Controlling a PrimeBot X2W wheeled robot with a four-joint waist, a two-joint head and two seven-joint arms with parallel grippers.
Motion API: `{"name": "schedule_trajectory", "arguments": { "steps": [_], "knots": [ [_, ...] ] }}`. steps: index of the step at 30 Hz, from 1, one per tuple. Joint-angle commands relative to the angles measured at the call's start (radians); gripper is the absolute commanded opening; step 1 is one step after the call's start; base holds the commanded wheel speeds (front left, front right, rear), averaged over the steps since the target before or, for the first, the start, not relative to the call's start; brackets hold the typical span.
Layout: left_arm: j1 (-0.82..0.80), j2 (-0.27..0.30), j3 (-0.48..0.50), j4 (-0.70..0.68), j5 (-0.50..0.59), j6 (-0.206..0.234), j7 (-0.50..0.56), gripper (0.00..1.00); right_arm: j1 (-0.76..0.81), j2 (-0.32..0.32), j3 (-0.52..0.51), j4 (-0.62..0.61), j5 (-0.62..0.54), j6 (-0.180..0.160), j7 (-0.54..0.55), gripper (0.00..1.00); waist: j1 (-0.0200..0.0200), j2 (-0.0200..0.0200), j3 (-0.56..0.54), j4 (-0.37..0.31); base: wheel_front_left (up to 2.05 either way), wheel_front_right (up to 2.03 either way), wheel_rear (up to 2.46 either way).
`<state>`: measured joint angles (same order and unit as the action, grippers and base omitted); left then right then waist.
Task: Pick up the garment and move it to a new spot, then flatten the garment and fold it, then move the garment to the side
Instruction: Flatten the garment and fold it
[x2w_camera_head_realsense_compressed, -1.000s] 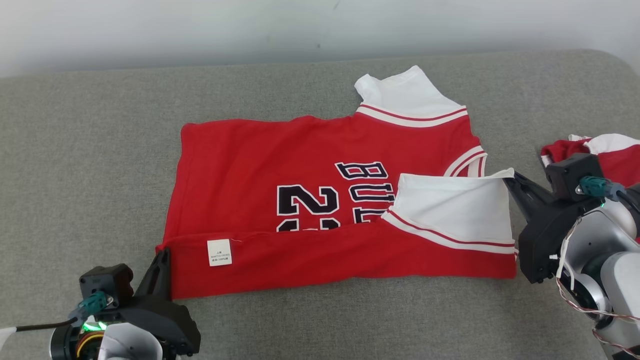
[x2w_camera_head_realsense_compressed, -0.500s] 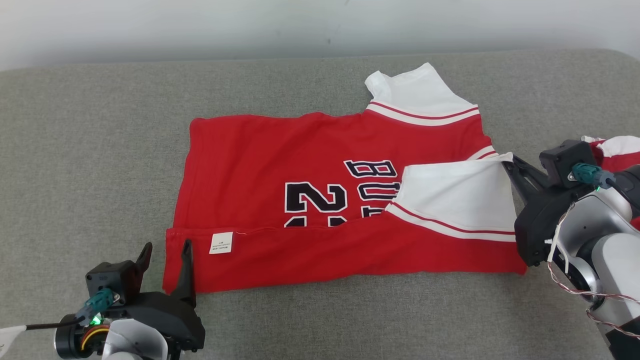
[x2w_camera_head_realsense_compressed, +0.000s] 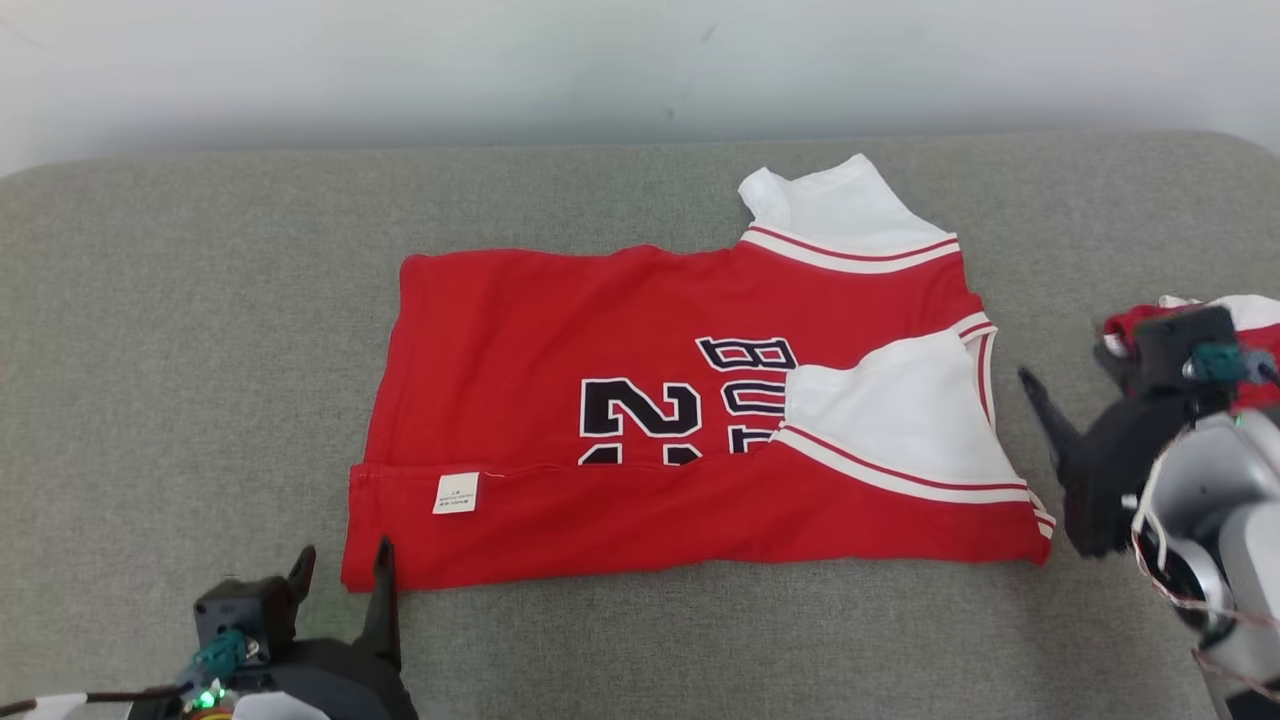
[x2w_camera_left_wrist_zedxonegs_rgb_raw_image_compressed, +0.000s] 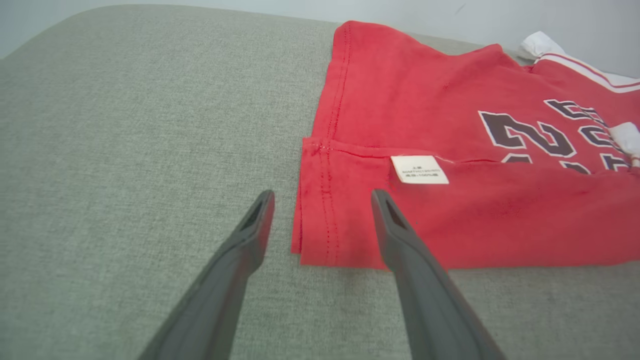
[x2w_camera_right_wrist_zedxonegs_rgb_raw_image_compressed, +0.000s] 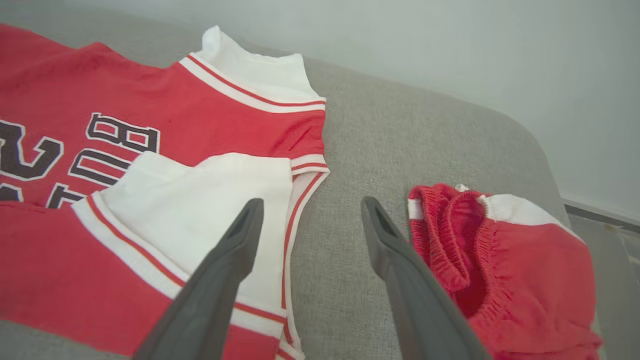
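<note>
Both grips are released since a second ago: you let the hem corner go first, then the white shoulder panel (x2w_camera_head_realsense_compressed: 900, 420), which now lies flat on the garment (x2w_camera_head_realsense_compressed: 600, 330).

Left gripper (x2w_camera_head_realsense_compressed: 344, 550): spread wide and holding nothing, at the garment's near left corner. From the left wrist view that corner sits between the two fingers (x2w_camera_left_wrist_zedxonegs_rgb_raw_image_compressed: 397, 240); you cannot tell whether they touch the cloth.

White care label (x2w_camera_head_realsense_compressed: 456, 493): on the folded-over near edge, just past that corner.

Garment: lies on the grey cushion (x2w_camera_head_realsense_compressed: 200, 300), its near edge turned up over the lower part of the number.

Right gripper (x2w_camera_head_realsense_compressed: 1065, 370): spread wide and empty, just off the garment's right edge and clear of it.

Red shorts (x2w_camera_head_realsense_compressed: 1125, 325): bunched up further right of the garment, beside the right gripper.
</note>
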<state>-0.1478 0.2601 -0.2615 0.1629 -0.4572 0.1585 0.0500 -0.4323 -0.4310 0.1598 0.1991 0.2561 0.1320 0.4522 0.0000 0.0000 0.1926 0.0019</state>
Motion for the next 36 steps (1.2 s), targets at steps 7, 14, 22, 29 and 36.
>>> {"name": "schedule_trajectory", "arguments": {
  "steps": [7, 14, 22, 29, 36],
  "knots": [
    [0.026, 0.027, -0.020, 0.033, 0.037, 0.018, 0.017, 1.00, 0.197, 0.095, -0.174, -0.200, -0.050, -0.003, 0.234, 1.00, 0.0000, 0.0000, -0.019, -0.031, 0.00, 0.00, 0.00],
    [-0.020, 0.044, -0.029, 0.093, 0.072, 0.050, 0.045, 1.00, 0.288, 0.191, -0.231, -0.319, -0.110, -0.003, 0.333, 1.00, 0.0000, 0.0000, -0.001, -0.063, 0.00, 0.00, 0.00],
    [-0.062, 0.038, -0.037, 0.167, 0.064, 0.064, 0.087, 1.00, 0.301, 0.253, -0.234, -0.338, -0.149, -0.003, 0.355, 1.00, 0.0000, 0.0000, 0.025, -0.069, 0.00, 0.00, 0.00],
    [-0.056, 0.021, -0.049, 0.201, 0.040, 0.052, 0.117, 0.00, 0.290, 0.292, -0.269, -0.314, -0.191, -0.003, 0.383, 1.00, 0.0000, 0.0000, 0.035, -0.061, 0.00, 0.00, 0.00],
    [-0.061, 0.019, -0.049, 0.214, 0.025, 0.048, 0.105, 0.00, 0.277, 0.329, -0.289, -0.262, -0.220, -0.003, 0.382, 1.00, 0.0000, 0.0000, 0.040, -0.050, 0.00, 0.00, 0.00]
  ]
}}
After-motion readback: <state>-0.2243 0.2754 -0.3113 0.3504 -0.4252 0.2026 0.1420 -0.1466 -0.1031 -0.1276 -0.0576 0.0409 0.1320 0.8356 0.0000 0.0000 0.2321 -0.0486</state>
